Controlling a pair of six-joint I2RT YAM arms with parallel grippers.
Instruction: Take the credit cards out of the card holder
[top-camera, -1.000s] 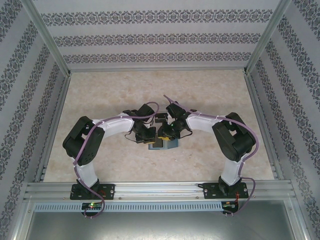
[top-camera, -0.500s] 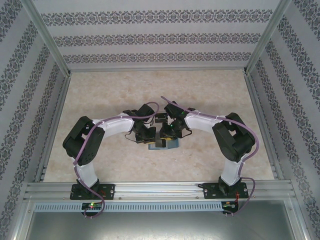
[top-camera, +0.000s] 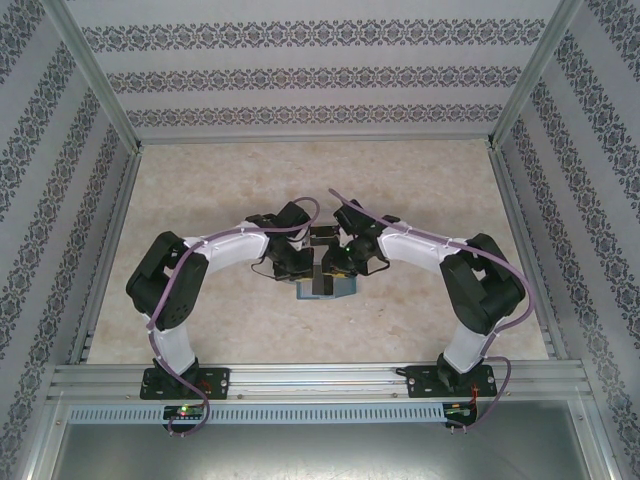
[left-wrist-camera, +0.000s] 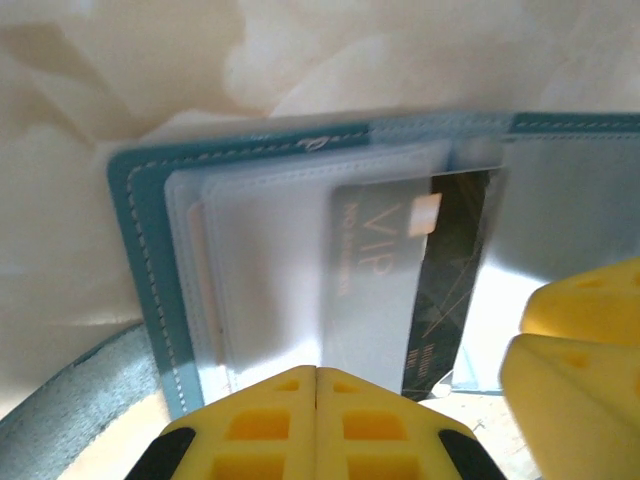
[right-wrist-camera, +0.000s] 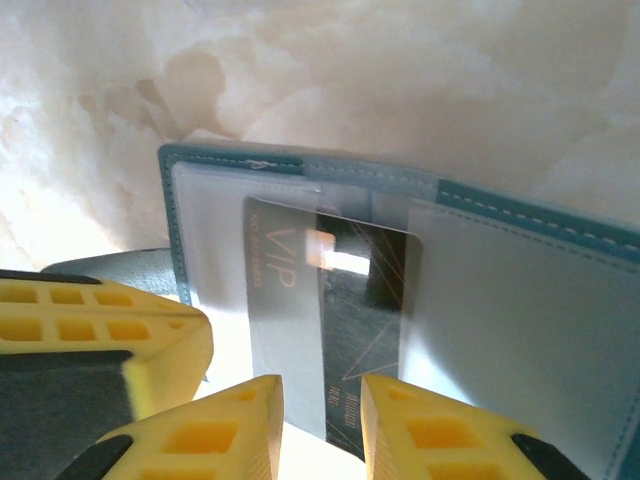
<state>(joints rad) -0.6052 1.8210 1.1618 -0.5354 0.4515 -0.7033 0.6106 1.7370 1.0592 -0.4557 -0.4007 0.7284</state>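
Marbled tabletop (top-camera: 420, 190), wallet (left-wrist-camera: 150, 290) open ahead of L claw (left-wrist-camera: 316, 385), pressed together at its near edge. Swung R elbow (top-camera: 485, 290) outward vs a sec ago; R claw (right-wrist-camera: 320, 400) part-spread astride dark card (right-wrist-camera: 365, 310), pinching or not: can't tell. Card half out of sleeve (left-wrist-camera: 260, 270), pull prob. next

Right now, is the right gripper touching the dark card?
Cannot tell. The right wrist view shows the right gripper, jaws apart, over the near end of the dark card, but any contact is hidden beneath it.
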